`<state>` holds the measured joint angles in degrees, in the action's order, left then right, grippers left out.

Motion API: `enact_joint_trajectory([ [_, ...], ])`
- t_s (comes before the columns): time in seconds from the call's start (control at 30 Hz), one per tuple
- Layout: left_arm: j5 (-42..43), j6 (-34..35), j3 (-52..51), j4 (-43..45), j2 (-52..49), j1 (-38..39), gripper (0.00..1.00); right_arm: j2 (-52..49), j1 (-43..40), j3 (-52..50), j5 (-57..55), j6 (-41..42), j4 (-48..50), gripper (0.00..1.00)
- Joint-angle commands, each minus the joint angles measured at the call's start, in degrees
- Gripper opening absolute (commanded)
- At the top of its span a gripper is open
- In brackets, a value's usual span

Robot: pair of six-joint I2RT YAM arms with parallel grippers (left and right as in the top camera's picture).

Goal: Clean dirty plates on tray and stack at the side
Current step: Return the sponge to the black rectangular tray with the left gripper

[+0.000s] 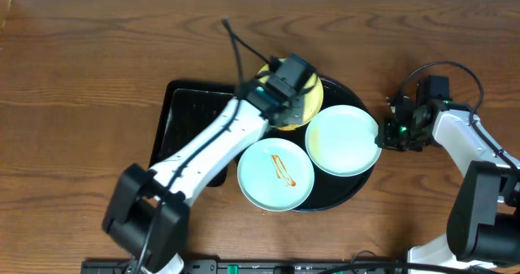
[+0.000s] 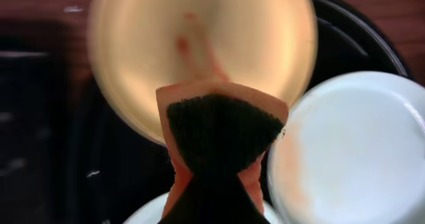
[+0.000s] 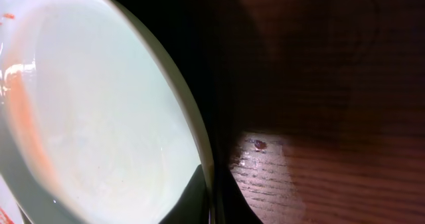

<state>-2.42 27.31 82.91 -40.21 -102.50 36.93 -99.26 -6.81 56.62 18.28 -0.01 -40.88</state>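
Observation:
Three plates lie on the round black tray (image 1: 335, 88). The pale yellow plate (image 1: 314, 103) is at the back, partly hidden by my left gripper (image 1: 288, 83), which is shut on a sponge (image 2: 222, 134) held just above that plate (image 2: 146, 58); a faint orange streak shows on it. A mint plate (image 1: 276, 172) at the front carries orange-brown streaks. The other mint plate (image 1: 343, 140) sits at the right, looks nearly free of streaks, and my right gripper (image 1: 390, 133) is shut on its right rim. In the right wrist view that plate (image 3: 99, 117) fills the left, its rim between my fingers (image 3: 211, 207).
A rectangular black tray (image 1: 185, 115) lies left of the round tray, under my left arm. Bare wooden table (image 1: 97, 63) surrounds both trays, and a small dark spot (image 3: 259, 144) marks the wood beside the right rim.

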Motion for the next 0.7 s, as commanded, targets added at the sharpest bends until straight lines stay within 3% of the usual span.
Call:
enact_joint_trajectory([
  [0.0,-2.21,-0.76,-0.07,-2.47,2.67,-4.26,0.07,-1.46,-0.17,-1.18,-5.97,0.39,-0.48,0.11],
  [0.2,-2.38,-4.46,-0.07,-7.15,4.17,-13.03,0.08,-1.46,-0.15,-1.2,-3.1,0.39,0.44,0.15],
  [0.37,-1.88,-5.92,-2.38,-7.76,4.11,-20.26,0.08,-1.46,0.5,-1.25,-1.7,0.37,0.31,0.11],
  [0.57,6.12,-11.47,-6.78,-6.54,4.02,-27.47,0.08,-1.46,1.27,-1.27,-1.73,0.37,0.44,0.01],
  [0.67,6.32,-11.67,-9.01,-6.25,4.02,-29.9,0.08,-1.46,1.27,-1.27,-1.73,0.37,0.48,0.01],
])
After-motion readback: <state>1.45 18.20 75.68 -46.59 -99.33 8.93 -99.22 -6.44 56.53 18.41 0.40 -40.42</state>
